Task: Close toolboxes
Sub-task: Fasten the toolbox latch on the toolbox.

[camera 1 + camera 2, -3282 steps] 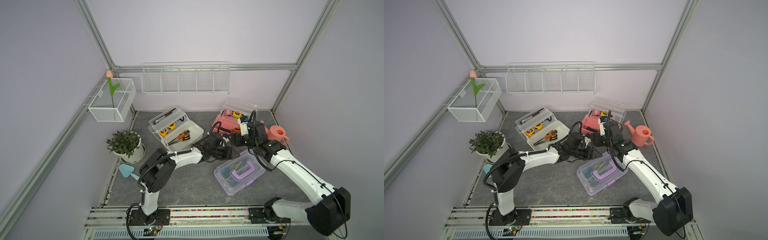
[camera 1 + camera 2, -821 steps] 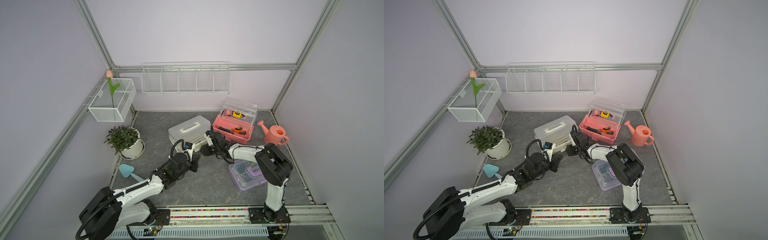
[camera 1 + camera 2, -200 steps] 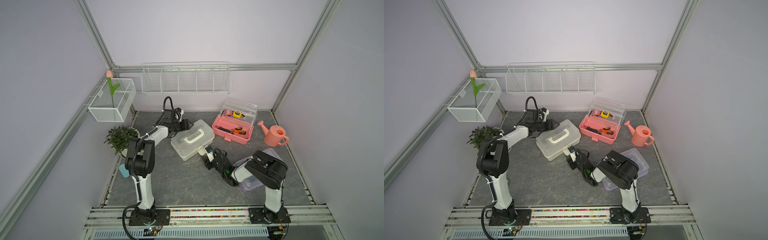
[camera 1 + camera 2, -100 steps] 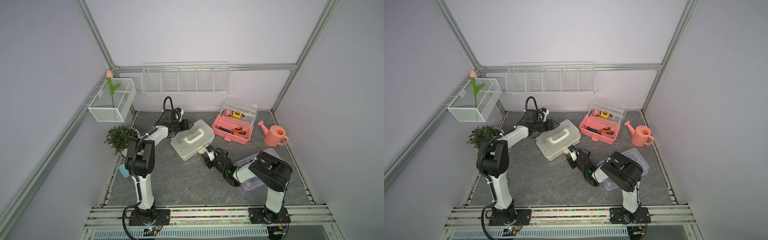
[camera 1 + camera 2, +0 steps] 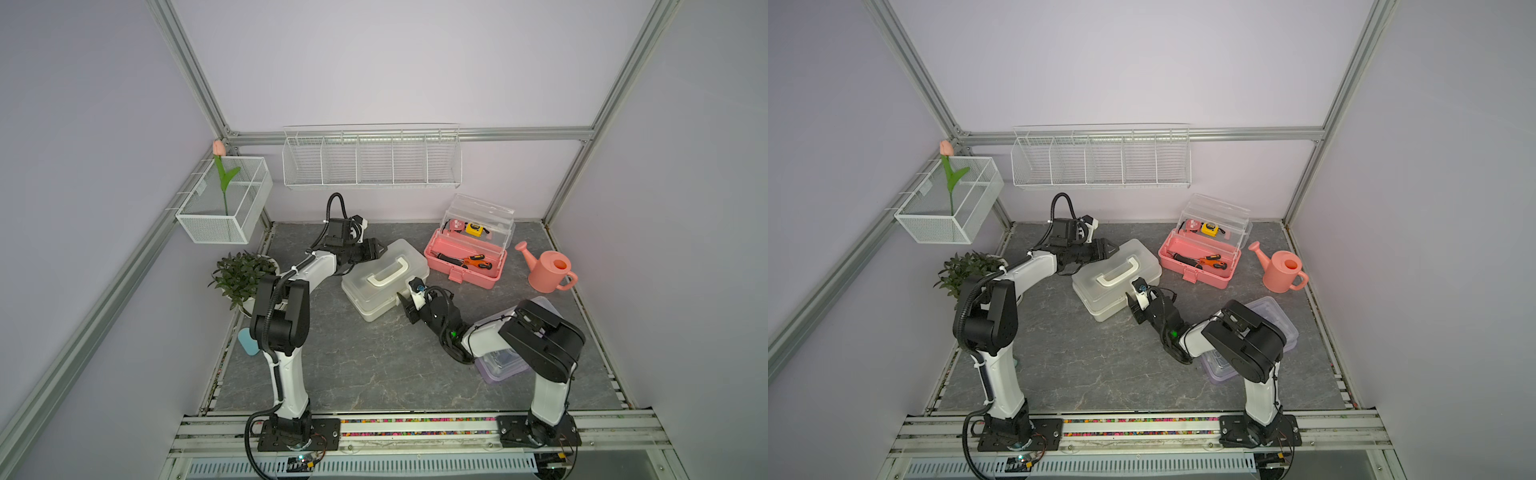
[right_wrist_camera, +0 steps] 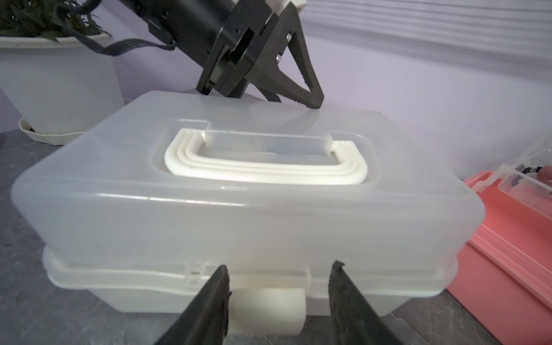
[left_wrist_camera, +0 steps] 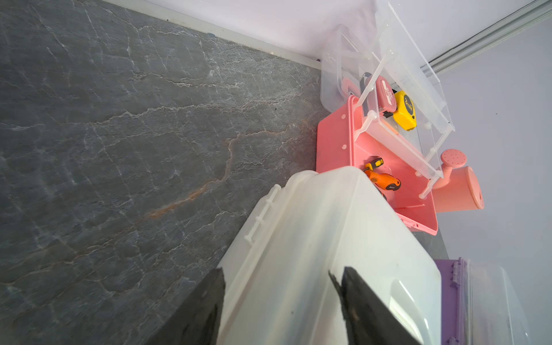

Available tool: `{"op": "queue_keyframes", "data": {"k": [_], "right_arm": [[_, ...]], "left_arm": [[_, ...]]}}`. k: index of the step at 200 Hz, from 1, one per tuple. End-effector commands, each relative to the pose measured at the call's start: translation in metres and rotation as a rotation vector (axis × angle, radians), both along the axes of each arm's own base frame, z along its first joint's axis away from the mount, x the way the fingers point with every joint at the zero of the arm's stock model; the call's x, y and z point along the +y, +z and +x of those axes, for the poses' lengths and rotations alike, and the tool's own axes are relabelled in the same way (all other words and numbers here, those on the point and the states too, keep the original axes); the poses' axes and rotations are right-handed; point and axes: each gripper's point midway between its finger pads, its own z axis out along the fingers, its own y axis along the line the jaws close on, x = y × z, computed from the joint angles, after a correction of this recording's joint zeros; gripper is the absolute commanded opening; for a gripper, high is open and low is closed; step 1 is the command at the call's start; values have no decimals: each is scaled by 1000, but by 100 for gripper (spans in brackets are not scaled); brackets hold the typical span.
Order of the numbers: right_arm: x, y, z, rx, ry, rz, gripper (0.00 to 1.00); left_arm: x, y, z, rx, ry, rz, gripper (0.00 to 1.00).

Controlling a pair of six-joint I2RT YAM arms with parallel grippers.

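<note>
Right wrist view shows the white toolbox (image 6: 248,209) with its lid down. The right end effector (image 6: 277,268) has its jaws moderately apart, flanking the front latch (image 6: 268,304). The left end effector (image 5: 376,249) sits at the box's rear corner with jaws wide, one finger (image 6: 310,95) touching the lid. The box lies mid-tabletop (image 5: 365,374), toward the rear left. The pink toolbox (image 5: 478,280) stands open near the rear right corner. The purple toolbox (image 5: 503,365) lies by the right edge, under the right arm.

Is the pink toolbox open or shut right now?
Open. The pink toolbox has its clear lid standing raised behind it, and the orange screwdriver lies exposed in its base.
</note>
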Motion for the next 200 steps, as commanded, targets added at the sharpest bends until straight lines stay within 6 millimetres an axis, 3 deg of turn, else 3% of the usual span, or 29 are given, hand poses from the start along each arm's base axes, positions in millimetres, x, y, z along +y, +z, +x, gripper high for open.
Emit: {"op": "queue_keyframes", "data": {"k": [1, 61, 133, 154, 171, 200], "right_arm": [[-1, -1, 7, -22, -20, -8, 55], [-4, -4, 4, -13, -20, -15, 56], [-16, 22, -11, -25, 11, -23, 67], [-18, 12, -20, 9, 42, -24, 74], [-21, 1, -23, 20, 42, -24, 87], [-21, -9, -22, 10, 33, -6, 93]], "left_arm": [[-3, -62, -35, 206, -34, 44, 63], [-3, -65, -36, 212, -37, 44, 63], [-4, -66, -35, 221, -36, 45, 63], [-3, -64, -34, 218, -36, 48, 63], [-3, -64, -34, 218, -36, 49, 63], [-3, -64, -34, 220, -36, 50, 63]]}}
